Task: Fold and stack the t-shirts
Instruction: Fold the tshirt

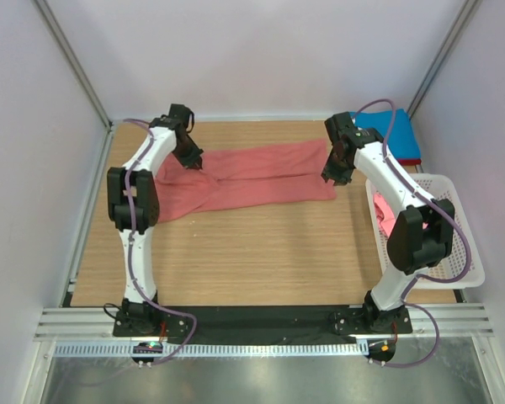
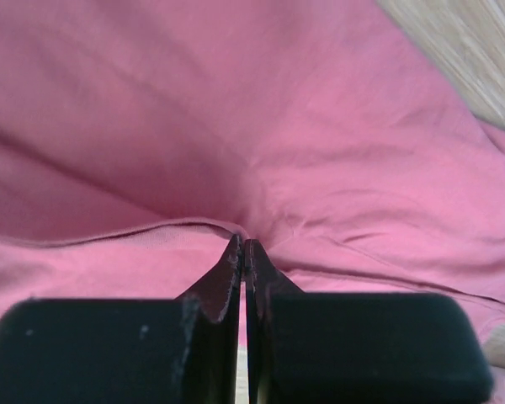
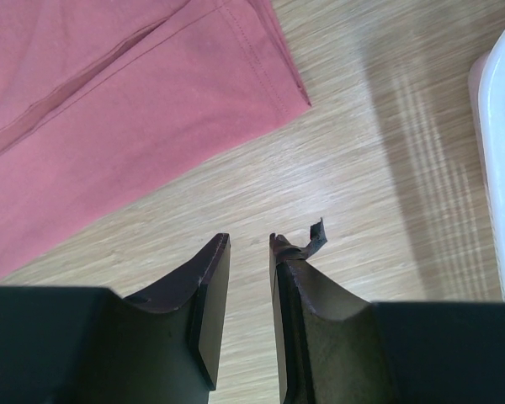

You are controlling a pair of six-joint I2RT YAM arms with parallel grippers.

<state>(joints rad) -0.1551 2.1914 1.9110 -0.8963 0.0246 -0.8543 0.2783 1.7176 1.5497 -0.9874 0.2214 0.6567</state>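
Salmon shirt (image 2: pixel 236 126) pinched by left gripper (image 2: pixel 242 252); right gripper (image 3: pixel 248 242) ajar, empty; overhead: blue shirt (image 1: pixel 401 135)

- The spread t-shirt (image 1: pixel 252 181) lies across the far middle of the worktop (image 1: pixel 261 252).
- The left pincer (image 2: pixel 242 244) sits on its left part.
- The right pincer (image 3: pixel 248 240) hangs over bare worktop just beside its near right corner.
- The mesh basket (image 1: pixel 470 257) stands at the right edge, with a crumpled t-shirt (image 1: pixel 387 220) in it.
- Behind the basket, in the far right corner, lie two folded t-shirts (image 1: pixel 396 135), one on the other.
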